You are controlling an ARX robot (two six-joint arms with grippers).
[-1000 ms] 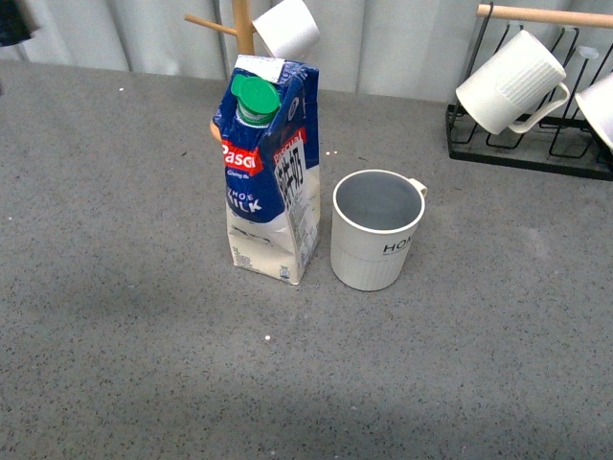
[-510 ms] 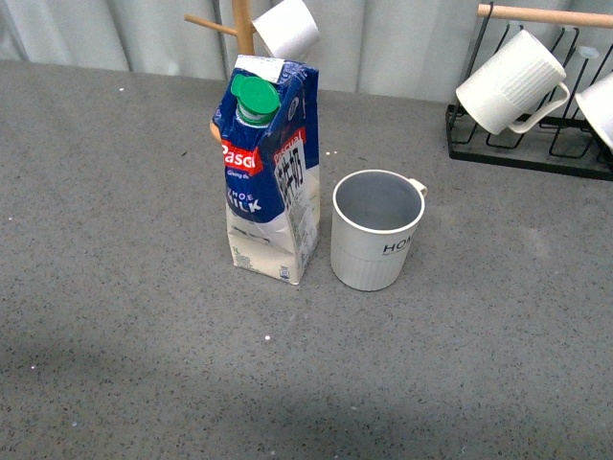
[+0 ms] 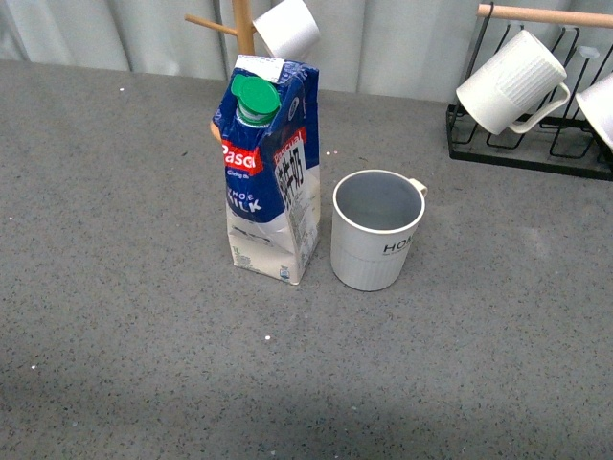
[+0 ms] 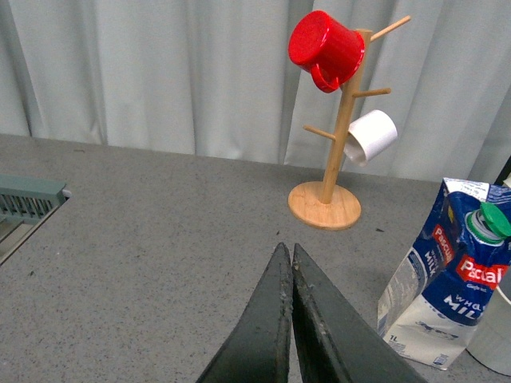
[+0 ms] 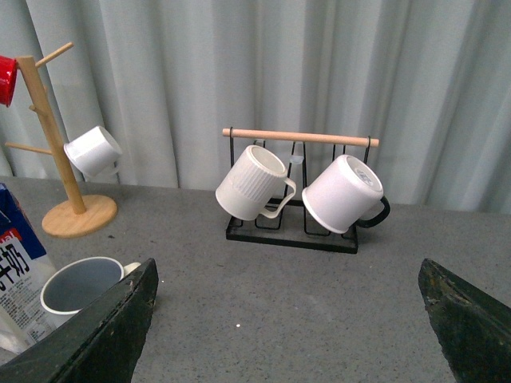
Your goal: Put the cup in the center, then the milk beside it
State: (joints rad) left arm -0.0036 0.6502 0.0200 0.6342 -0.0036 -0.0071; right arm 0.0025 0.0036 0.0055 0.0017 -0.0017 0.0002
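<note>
1. Nothing on the grey speckled table (image 3: 115, 316) moves between the earlier front frames and now.
2. Milk carton (image 3: 271, 172), glossy printed card, stands just beside the cup.
3. HOME cup (image 3: 375, 230), half-ribbed ceramic, sits near the centre.
4. Left gripper (image 4: 291, 275) is closed and empty; right gripper (image 5: 287, 319) is spread wide and empty. Retreat well clear of both.

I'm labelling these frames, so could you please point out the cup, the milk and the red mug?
cup (image 3: 372, 257), front view, on its ribbed side wall.
milk (image 3: 257, 206), front view, on its blue front panel.
red mug (image 4: 324, 46), left wrist view, on its outer wall.
</note>
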